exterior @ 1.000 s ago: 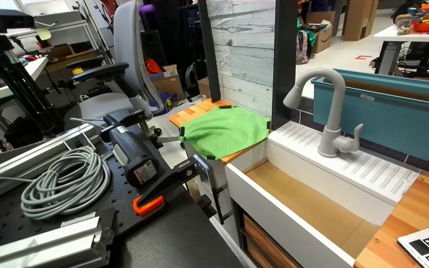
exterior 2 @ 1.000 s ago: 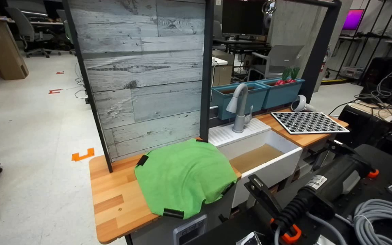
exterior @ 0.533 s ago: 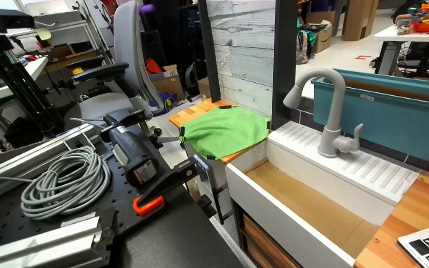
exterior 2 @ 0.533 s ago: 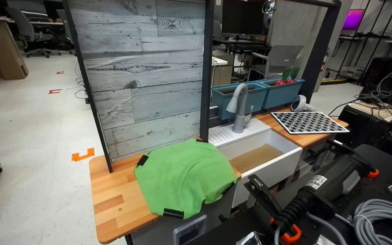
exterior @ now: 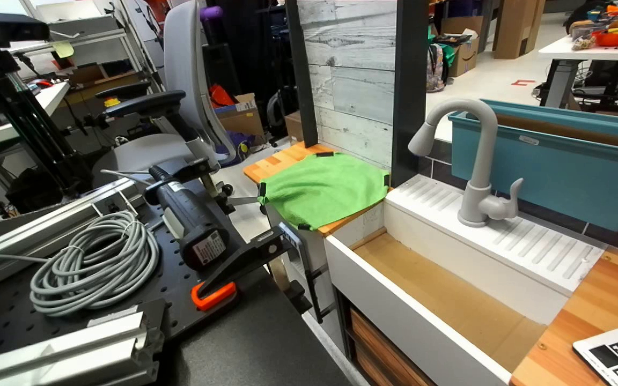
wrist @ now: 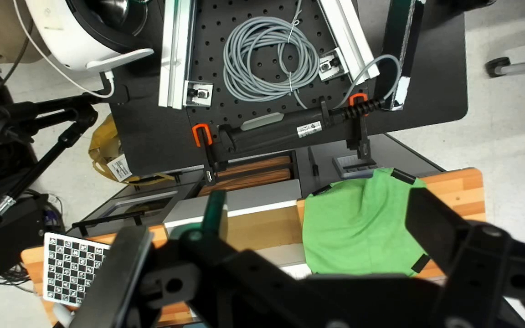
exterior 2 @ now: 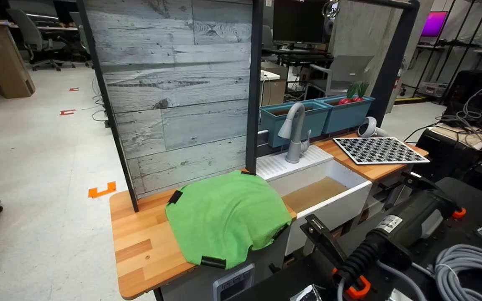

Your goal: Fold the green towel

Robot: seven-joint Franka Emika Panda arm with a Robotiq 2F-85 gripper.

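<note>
The green towel (exterior: 324, 190) lies spread and slightly rumpled on the wooden counter, left of the sink. It also shows in an exterior view (exterior 2: 228, 217), with one edge hanging over the counter's front. Black tape strips (exterior 2: 213, 262) sit at its corners. In the wrist view the towel (wrist: 358, 228) lies beyond the jaws, below the gripper. My gripper (wrist: 316, 191) stands wide open with nothing between its fingers, high above the counter. Its right finger covers part of the towel's edge in that view. The gripper is out of sight in both exterior views.
The white sink (exterior: 421, 311) with a grey faucet (exterior: 480, 161) adjoins the towel's counter. A tall wood-look panel (exterior 2: 174, 92) with dark posts rises behind the towel. A checkered board (exterior 2: 381, 150) lies past the sink. A black table (exterior: 250, 332) holds a cable coil (exterior: 100, 262).
</note>
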